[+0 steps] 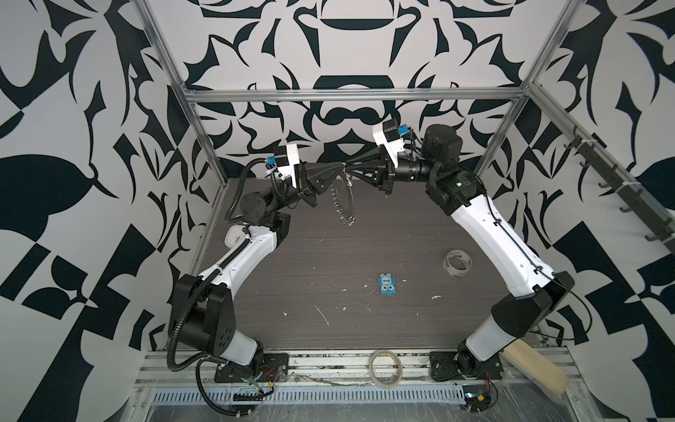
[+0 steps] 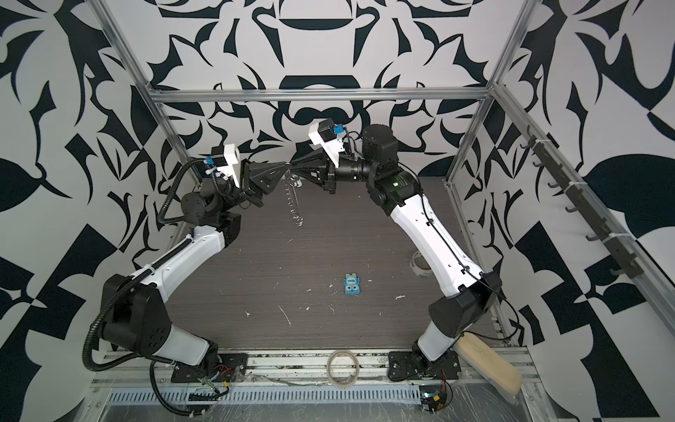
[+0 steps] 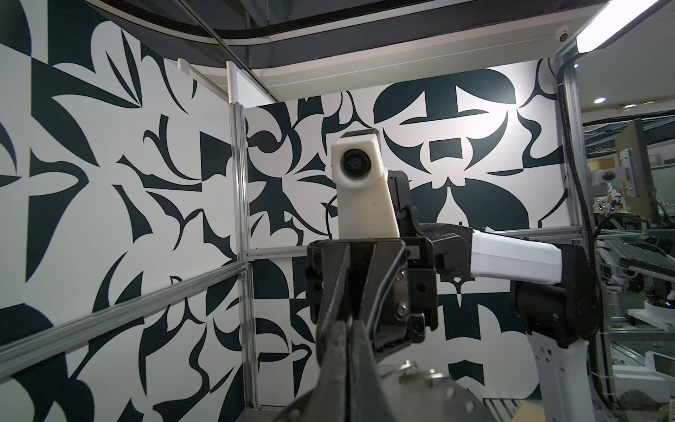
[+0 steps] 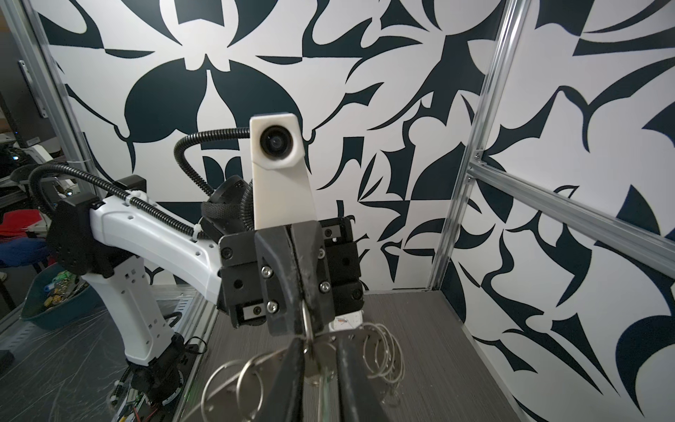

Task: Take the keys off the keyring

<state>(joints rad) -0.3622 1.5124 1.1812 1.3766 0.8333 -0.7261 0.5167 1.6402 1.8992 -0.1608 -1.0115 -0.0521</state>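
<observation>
Both grippers meet high above the back of the table. The keyring (image 1: 343, 199) (image 2: 293, 201) is a flat grey disc fringed with wire rings (image 4: 383, 350). It hangs edge-on from my left gripper (image 1: 342, 167) (image 3: 350, 323), which is shut on its rim (image 3: 420, 396). My right gripper (image 1: 347, 169) (image 4: 318, 341) faces it tip to tip. Its jaws stand a narrow gap apart, straddling a small metal link on the disc (image 4: 252, 396). A thin pale greenish piece, seemingly a key (image 4: 323, 396), hangs between those fingers. Whether they press on it is unclear.
On the dark table lie a blue packet with cartoon eyes (image 1: 388, 286), a translucent tape roll (image 1: 457, 263) and scattered white flecks. A beige tape ring (image 1: 385, 367) rests on the front rail and a beige block (image 1: 537, 369) at the front right. A white dial (image 1: 233, 237) sits by the left arm.
</observation>
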